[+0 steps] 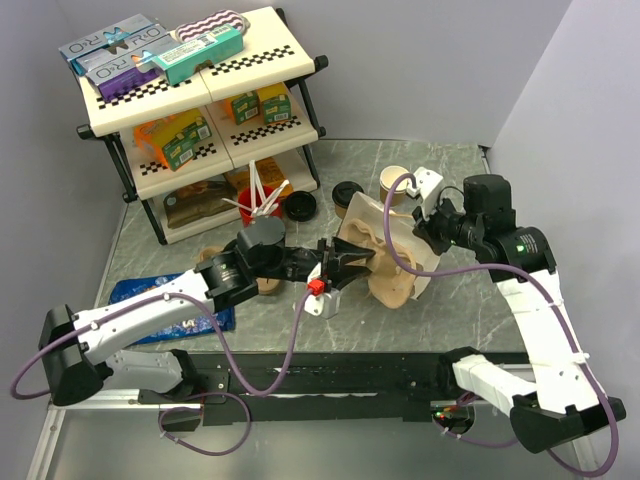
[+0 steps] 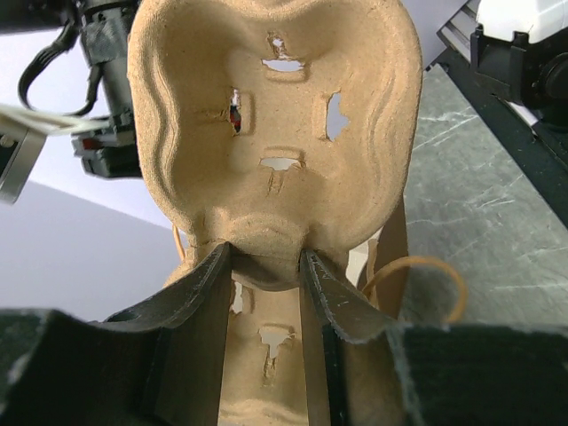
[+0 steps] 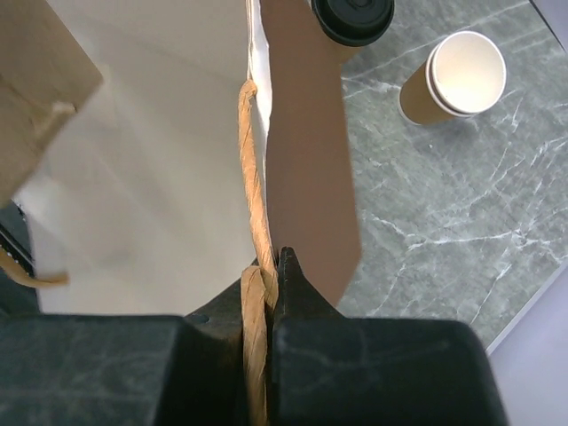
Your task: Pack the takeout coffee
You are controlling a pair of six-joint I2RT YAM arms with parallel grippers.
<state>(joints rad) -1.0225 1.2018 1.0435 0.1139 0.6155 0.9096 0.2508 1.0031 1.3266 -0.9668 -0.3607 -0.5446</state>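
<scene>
While the left gripper [image 2: 264, 259] grips the pulp cup carrier [image 2: 275, 133], the right gripper [image 3: 269, 269] is closed on the bag handle [image 3: 252, 177]; the takeout coffee [image 3: 353, 16] stands farther back

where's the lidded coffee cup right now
The lidded cup stands mid-table in the top view, behind the paper bag, just left of the lidless cup.

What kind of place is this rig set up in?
Probably a lab mock-up of a café takeout counter: stocked shelf of boxed goods, pulp cup carrier, paper bag, and a lidless paper cup on a marble-look table.
</scene>
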